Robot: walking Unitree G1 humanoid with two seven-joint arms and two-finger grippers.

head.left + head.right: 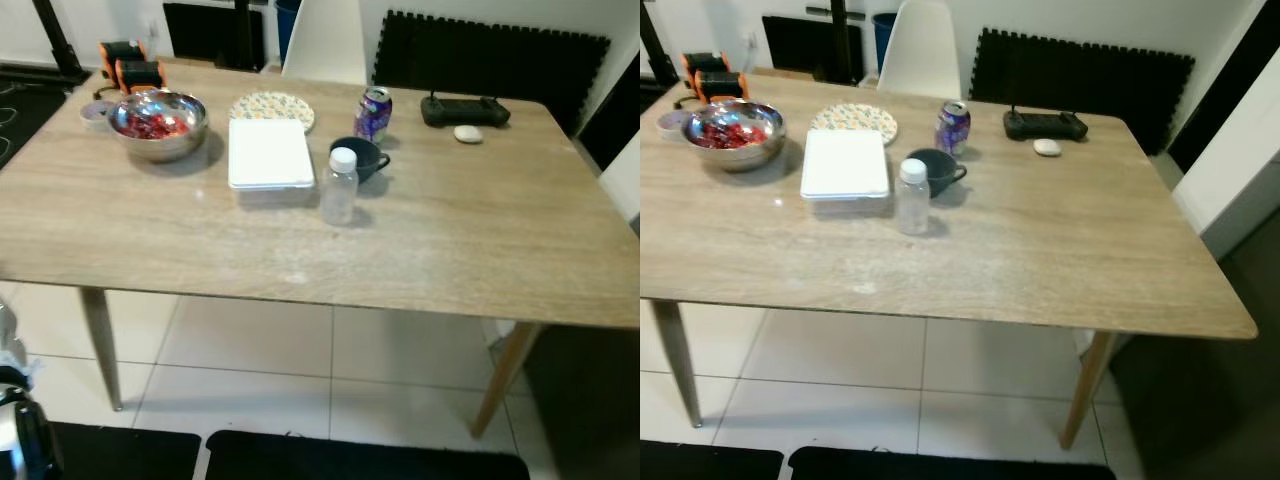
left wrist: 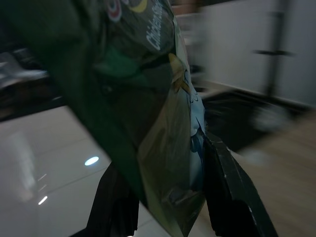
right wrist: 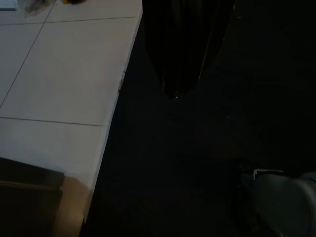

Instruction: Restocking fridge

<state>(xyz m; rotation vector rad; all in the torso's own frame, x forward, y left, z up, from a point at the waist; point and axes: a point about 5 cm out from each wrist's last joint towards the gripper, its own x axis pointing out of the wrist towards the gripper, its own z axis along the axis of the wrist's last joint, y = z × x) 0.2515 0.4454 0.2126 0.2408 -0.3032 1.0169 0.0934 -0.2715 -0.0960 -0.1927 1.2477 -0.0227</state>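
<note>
Green foil packet [image 2: 163, 98] pinched between the left gripper [image 2: 168, 197] and its two black fingers [image 2: 232, 192], jaws closed tight on the lower end, hanging low beside the robot's left side above pale tiles. Best kept clamped and level while walking, so the packet neither slips nor swings into the bench leg; judged a carrying step, fridge nowhere in sight. Left arm down by the body, wrist pointing along the floor. Right gripper [image 3: 177, 74] hanging idle over a dark mat, jaws too dark to tell. Ahead, wooden bench [image 1: 450, 260]: near its middle a clear bottle [image 1: 340, 186], behind it a dark cup [image 1: 360, 157] and white lidded box [image 1: 268, 153]. Toward the far edge, soda can [image 1: 373, 113], patterned plate [image 1: 272, 106], steel bowl [image 1: 158, 122] near the far left corner.
</note>
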